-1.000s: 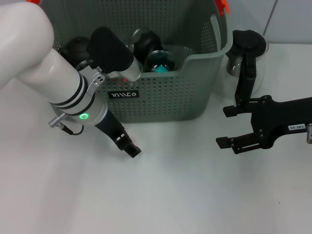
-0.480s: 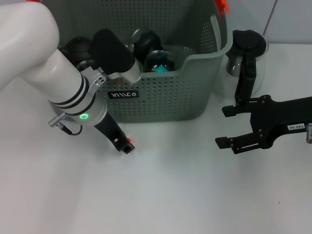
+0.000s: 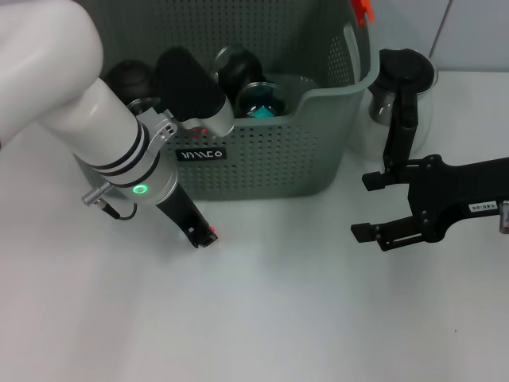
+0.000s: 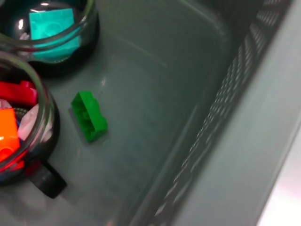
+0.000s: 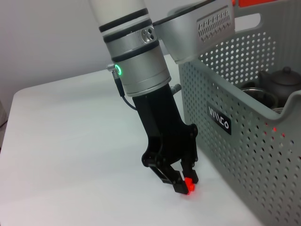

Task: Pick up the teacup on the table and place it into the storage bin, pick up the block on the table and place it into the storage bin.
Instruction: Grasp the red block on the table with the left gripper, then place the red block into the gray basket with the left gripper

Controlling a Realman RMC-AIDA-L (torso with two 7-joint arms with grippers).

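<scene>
The left gripper (image 3: 205,235) is down at the white table (image 3: 262,318), just in front of the storage bin (image 3: 262,159), its fingers pinched on a small red block (image 5: 188,184). From the head camera only a sliver of red shows at the fingertips; the right wrist camera looks across the table and shows the block plainly, clamped between the black fingers right at the tabletop. Whether it is touching the surface I cannot tell.

The bin's front wall stands close behind the left arm, with the black label (image 3: 200,153) just above the gripper. In front of the gripper and out to the robot's left the table lies bare and wide. An orange clip (image 3: 363,9) sits on the bin's far right corner.

The right gripper (image 3: 370,208) hangs to the right of the bin, well apart from the block, fingers spread and holding nothing. Behind it a glass pot with a black lid (image 3: 406,83) stands beside the bin's right wall.

The left wrist camera looks down into the bin: a green block (image 4: 89,116) lies on the floor, a glass cup (image 4: 21,127) with red and orange pieces sits near it, and another cup (image 4: 54,28) holds a teal block. The far side of the floor is bare.
</scene>
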